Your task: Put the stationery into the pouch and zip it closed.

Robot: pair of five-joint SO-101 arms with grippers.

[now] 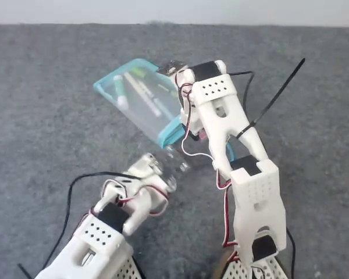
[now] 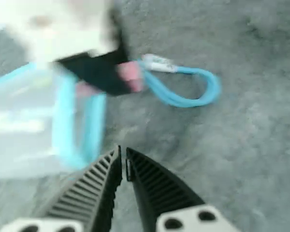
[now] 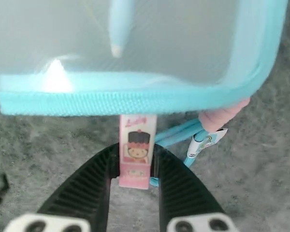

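Right gripper (image 3: pixel 135 153) up close: black jaws a narrow way apart, pinched on the pink tag (image 3: pixel 134 162) that hangs from the zip edge of the clear, blue-trimmed pouch (image 3: pixel 135 48). Left gripper (image 2: pixel 123 157) holds nothing, jaws all but closed, tips near the pouch's corner, a blue loop strap (image 2: pixel 193 92) lying beyond on the grey mat (image 2: pixel 261 145). Pouch sits mid-table under the right arm, at least 2 pens (image 1: pixel 123 93) inside.

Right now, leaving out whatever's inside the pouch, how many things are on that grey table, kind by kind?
White robot arms: 2
See-through pouch with turquoise edging: 1
Turquoise cord loop: 1
Pink picture tag: 1
Total: 5
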